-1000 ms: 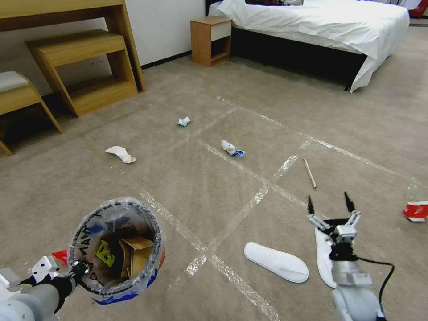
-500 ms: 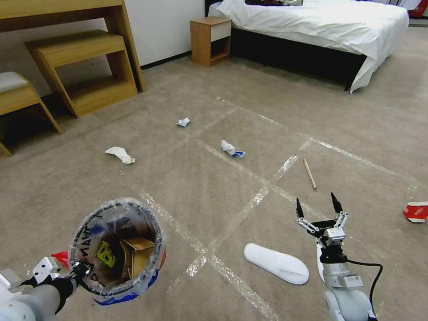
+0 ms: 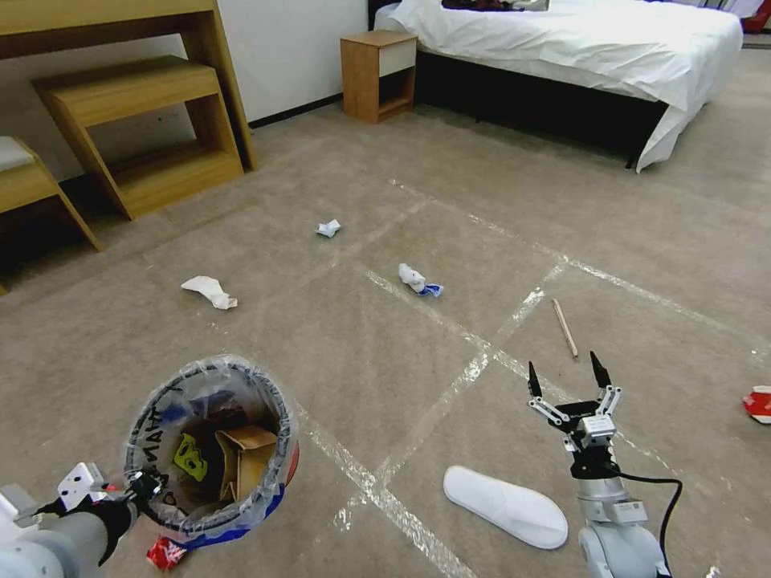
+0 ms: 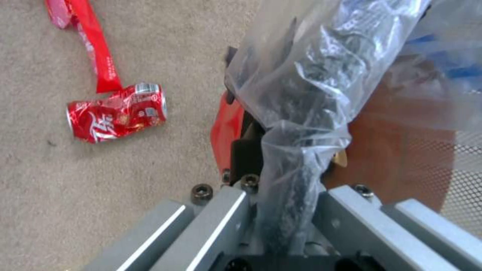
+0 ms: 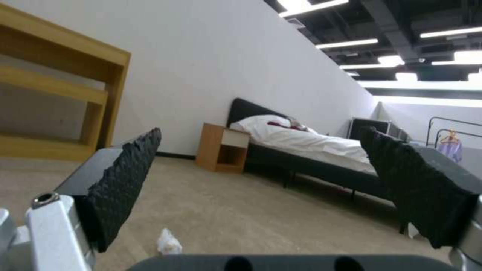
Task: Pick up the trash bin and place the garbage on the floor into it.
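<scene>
The trash bin [image 3: 210, 449], red with a crinkly clear bag [image 4: 311, 94], hangs low on my left, and my left gripper [image 3: 132, 490] is shut on its rim [image 4: 281, 195]. A brown cardboard box [image 3: 245, 457] lies inside it. On the floor [image 3: 361, 353], garbage lies scattered. There are two white slippers [image 3: 504, 507], a thin stick [image 3: 564, 327], crumpled papers [image 3: 209, 291] [image 3: 328, 229] [image 3: 418, 281], a red wrapper [image 3: 165, 552] and a crushed red can [image 4: 116, 113]. My right gripper [image 3: 564, 371] is open above the carpet beyond the slippers, and its black pads [image 5: 125, 180] are spread wide.
A red carton [image 3: 759, 403] lies at the right edge. Wooden desk shelves [image 3: 136, 120] stand at the far left, a nightstand [image 3: 377, 72] and a white bed [image 3: 578, 48] at the back. Shiny tape lines [image 3: 450, 385] cross the carpet.
The whole view has shifted, so the camera moved. My right gripper now sits lower and further left in view, still open. The slipper under it has dropped from sight. A crushed red can now shows below the bin.
</scene>
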Available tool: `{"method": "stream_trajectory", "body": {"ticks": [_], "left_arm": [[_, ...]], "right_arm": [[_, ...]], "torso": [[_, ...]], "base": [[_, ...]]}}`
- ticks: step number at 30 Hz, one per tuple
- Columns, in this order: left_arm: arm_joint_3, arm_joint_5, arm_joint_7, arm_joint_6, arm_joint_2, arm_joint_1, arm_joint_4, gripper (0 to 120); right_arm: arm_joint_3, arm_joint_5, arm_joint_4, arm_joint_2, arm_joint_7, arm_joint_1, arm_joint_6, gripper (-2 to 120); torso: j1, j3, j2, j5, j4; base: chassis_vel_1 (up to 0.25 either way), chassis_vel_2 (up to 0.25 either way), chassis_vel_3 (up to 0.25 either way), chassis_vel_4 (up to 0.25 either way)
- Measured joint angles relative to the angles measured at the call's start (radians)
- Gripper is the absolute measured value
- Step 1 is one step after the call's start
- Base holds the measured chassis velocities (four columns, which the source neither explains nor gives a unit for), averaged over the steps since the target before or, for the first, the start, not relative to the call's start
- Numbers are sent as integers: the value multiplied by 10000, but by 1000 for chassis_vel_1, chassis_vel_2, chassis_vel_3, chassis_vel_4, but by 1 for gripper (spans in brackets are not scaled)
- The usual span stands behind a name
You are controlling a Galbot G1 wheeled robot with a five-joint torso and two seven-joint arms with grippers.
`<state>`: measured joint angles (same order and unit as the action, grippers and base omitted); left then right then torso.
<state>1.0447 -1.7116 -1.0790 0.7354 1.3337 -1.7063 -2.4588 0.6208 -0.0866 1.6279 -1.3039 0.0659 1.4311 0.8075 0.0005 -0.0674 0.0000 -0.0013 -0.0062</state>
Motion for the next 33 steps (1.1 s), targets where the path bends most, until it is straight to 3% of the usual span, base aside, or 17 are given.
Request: {"method": "stream_trajectory", "body": {"ticks": [7,11,13,15,17,20,26,31,33], "left_arm": [[0,4,0,0,0,-54,-33,0],[28,-7,0,0,-71,-74,-60,0],[77,-22,0,0,-120,-91,-87,0],[79,-32,1,0,-128,-98,-92,0],[76,-43,1,0,-127,-110,-101,0],[58,-44,1,0,-118,-102,-101,0],[53,-52,2,0,-218,-82,-97,0],[51,-85,27,0,-349,-65,-29,0],[-57,-105,59,0,-490,40,59,0]], "right_arm": [[4,52,-278,815,-7,-101,-265,100],[24,151,-555,1907,13,-321,-589,100],[131,311,-1062,3011,-77,-587,-955,100],[120,299,-1279,3358,-107,-683,-1045,100],[-88,155,-1869,4140,-166,-896,-1272,100],[-198,34,-2051,4484,-152,-982,-1438,100],[-695,-646,-2420,5049,157,-1071,-1859,100],[-1420,-1078,-3604,5584,1155,-1619,-1752,100],[-1867,-1915,-4488,5858,2528,-1872,-1504,100]], "torso": [[-1,3,0,3,-1],[0,3,0,5,-3],[0,2,1,0,0],[-1,2,0,-10,1],[0,2,0,11,-1],[-1,2,0,-4,0],[0,2,0,3,-1],[-1,2,0,3,3],[0,2,0,-2,1]], "base": [[0,0,0,0],[0,0,0,0],[0,0,0,0],[0,0,0,0],[0,0,0,0],[0,0,0,0],[0,0,0,0],[0,0,0,0],[0,0,0,0]]}}
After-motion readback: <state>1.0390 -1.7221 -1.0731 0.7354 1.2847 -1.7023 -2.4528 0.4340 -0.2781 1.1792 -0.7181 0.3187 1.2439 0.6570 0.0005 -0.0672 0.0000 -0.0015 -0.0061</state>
